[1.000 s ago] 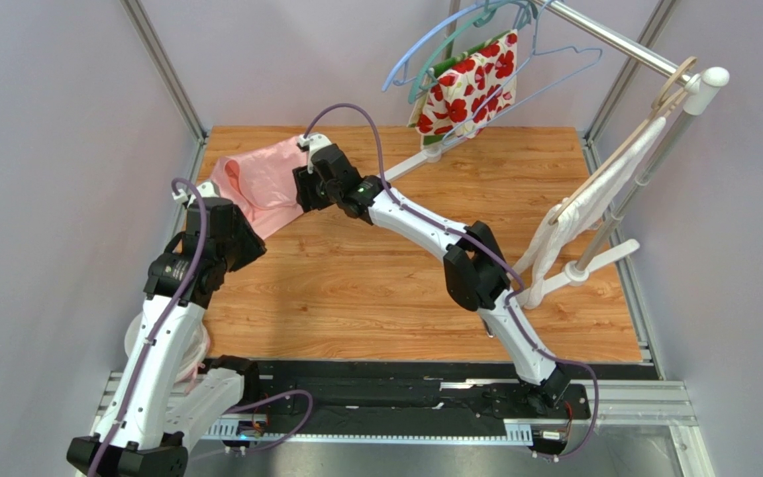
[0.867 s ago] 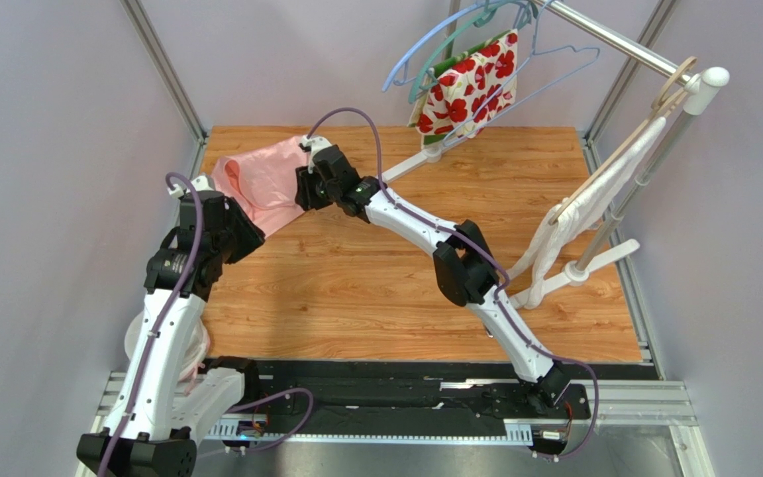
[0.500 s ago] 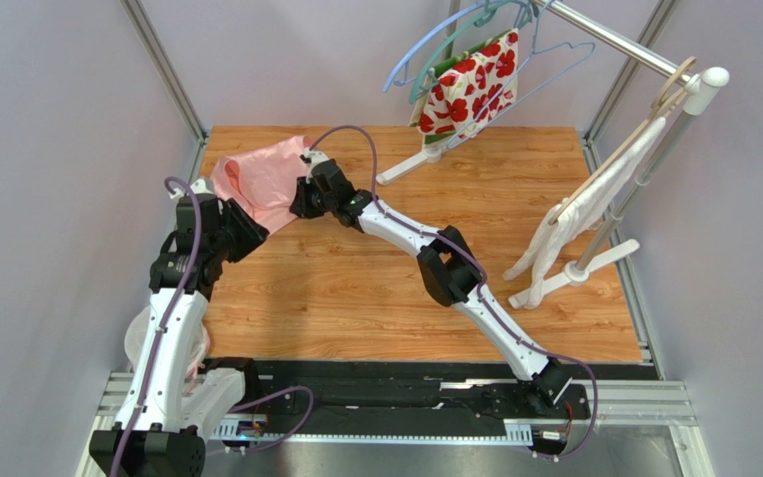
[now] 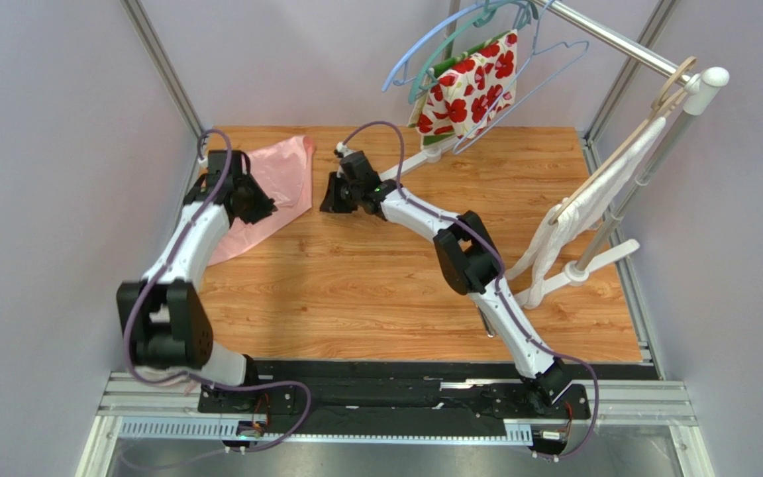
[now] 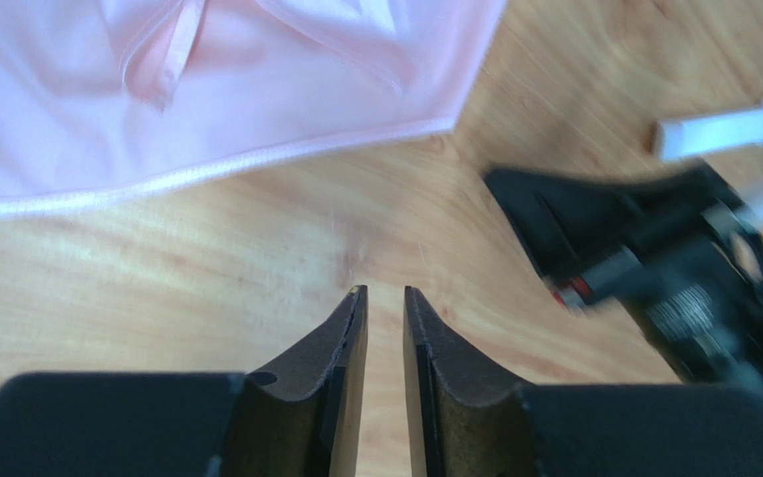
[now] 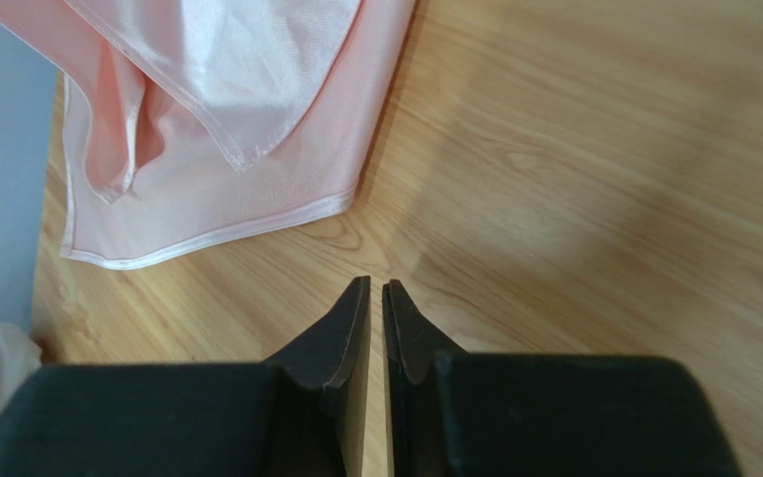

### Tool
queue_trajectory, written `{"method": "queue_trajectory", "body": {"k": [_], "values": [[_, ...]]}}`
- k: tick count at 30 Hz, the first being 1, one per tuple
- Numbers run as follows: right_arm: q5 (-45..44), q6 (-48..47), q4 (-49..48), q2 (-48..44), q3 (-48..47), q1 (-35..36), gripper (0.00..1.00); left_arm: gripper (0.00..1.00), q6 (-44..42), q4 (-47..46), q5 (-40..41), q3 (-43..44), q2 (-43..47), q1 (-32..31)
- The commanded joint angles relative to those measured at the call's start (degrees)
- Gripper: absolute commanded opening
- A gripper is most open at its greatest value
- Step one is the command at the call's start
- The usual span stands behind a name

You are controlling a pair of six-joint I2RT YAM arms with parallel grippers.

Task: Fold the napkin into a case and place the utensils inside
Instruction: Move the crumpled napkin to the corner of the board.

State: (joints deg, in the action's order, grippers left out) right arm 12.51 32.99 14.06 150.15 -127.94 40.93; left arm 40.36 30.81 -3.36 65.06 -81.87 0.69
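The left gripper (image 5: 385, 293) hangs over bare wood just off the napkin's hemmed edge, its two dark fingers a narrow gap apart with nothing between them. The right gripper (image 6: 377, 286) is all but together, only a thin slit showing, and it grips nothing either. It also sits over bare wood, just short of the cloth's corner.

The one light-pink napkin (image 4: 288, 171) lies in the far left corner of the wooden table (image 4: 405, 288). It is loosely spread, with one flap lying over the layer beneath. From above, the left arm's forearm covers its left part. The left gripper (image 4: 259, 207) sits at its near right edge, and the right gripper (image 4: 332, 202) stands just to the right of the cloth, apart from it.

In the left wrist view the right arm's black wrist shows blurred at the right, with a small label too smeared to read.

Behind the right arm stands a white rack foot (image 4: 405, 164). Above it a red-and-white floral cloth (image 4: 470, 84) hangs among blue and teal hangers, at least two. At the right a white cloth (image 4: 594, 214) hangs on one wooden hanger (image 4: 676, 81).
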Motion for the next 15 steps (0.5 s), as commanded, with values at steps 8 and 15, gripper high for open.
{"method": "queue_trajectory", "body": {"k": [8, 15], "values": [[7.0, -5.5, 3.4, -23.1, 16.3, -2.0, 0.27, 0.21, -2.9, 3.4, 8.6, 34.9, -38.9, 0.7], [7.6, -7.9, 0.6, -30.2, 24.0, -2.6, 0.28, 0.08, -0.6, 16.5, 8.3, 50.4, -52.4, 0.4]]}}
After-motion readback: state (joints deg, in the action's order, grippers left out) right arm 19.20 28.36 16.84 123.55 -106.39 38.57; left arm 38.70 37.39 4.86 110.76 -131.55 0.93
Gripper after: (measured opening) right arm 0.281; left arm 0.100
